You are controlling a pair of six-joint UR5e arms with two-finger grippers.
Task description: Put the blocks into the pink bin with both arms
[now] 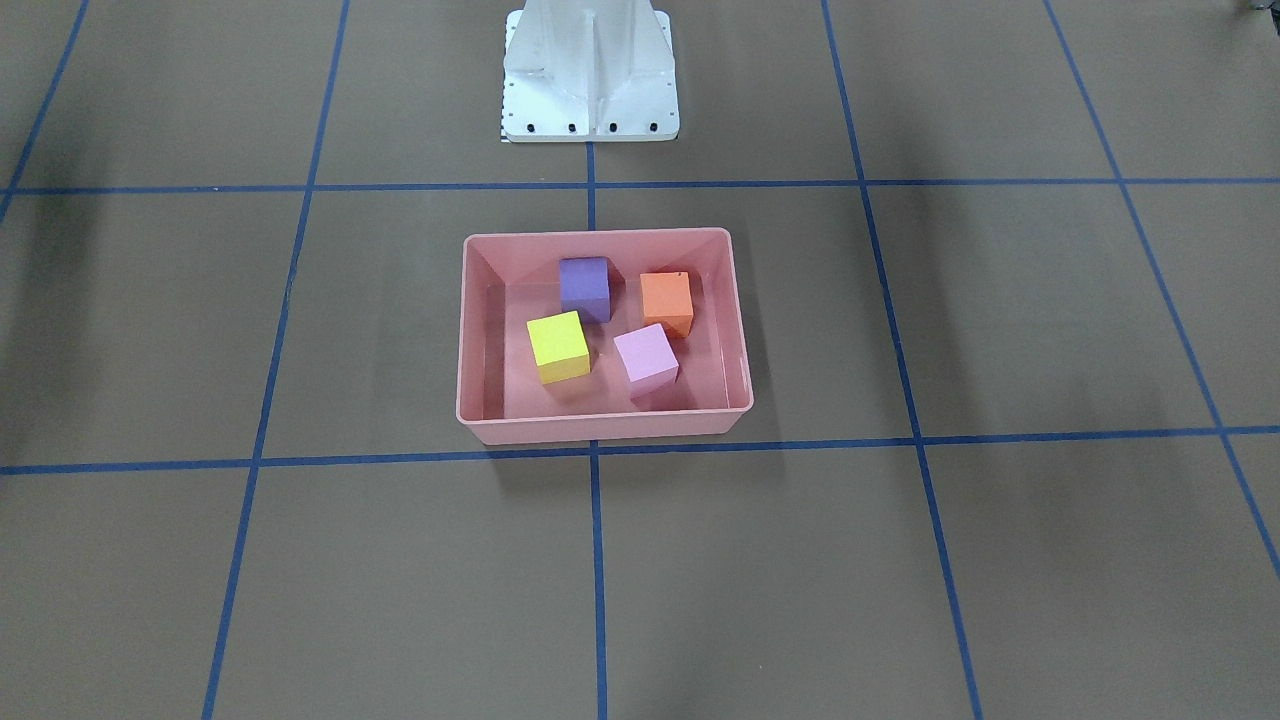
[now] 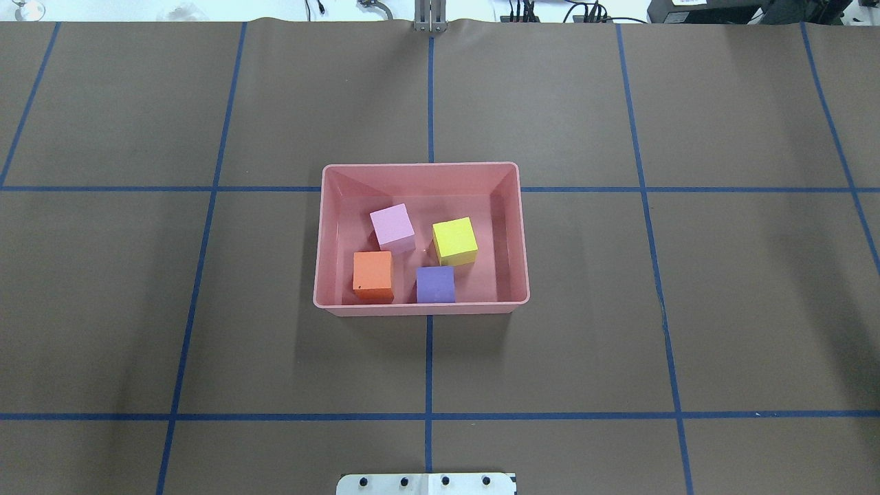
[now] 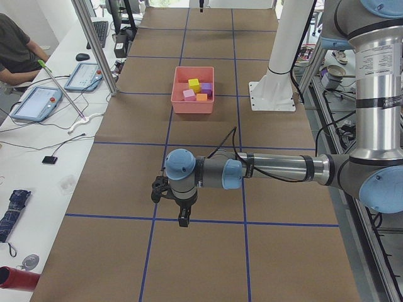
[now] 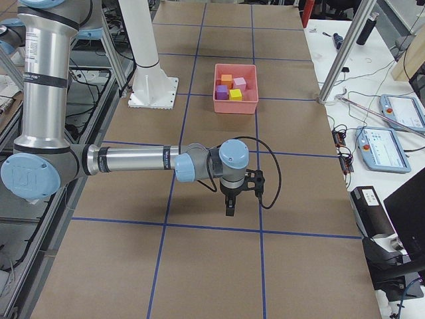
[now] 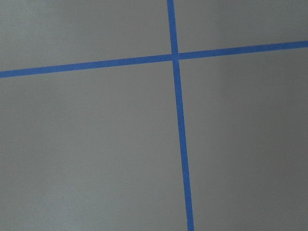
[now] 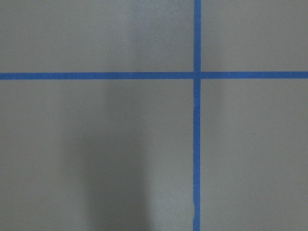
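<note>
The pink bin (image 2: 421, 307) sits at the table's middle and also shows in the front view (image 1: 600, 428). Inside it lie all four blocks: yellow (image 2: 454, 240), purple (image 2: 435, 284), pale pink-lilac (image 2: 392, 227) and orange (image 2: 372, 273). My left gripper (image 3: 182, 220) shows only in the exterior left view, pointing down over bare table far from the bin (image 3: 192, 107). My right gripper (image 4: 230, 211) shows in the exterior right view and, barely, at the top edge of the exterior left view, also pointing down far from the bin (image 4: 235, 106). I cannot tell whether either is open or shut. Both hold nothing that I can see.
The white pedestal base (image 1: 590, 75) stands behind the bin on the robot's side. Blue tape lines (image 2: 430, 357) cross the brown table cover. Both wrist views show only table cover and tape. Operator desks with tablets (image 3: 38, 100) flank the far side.
</note>
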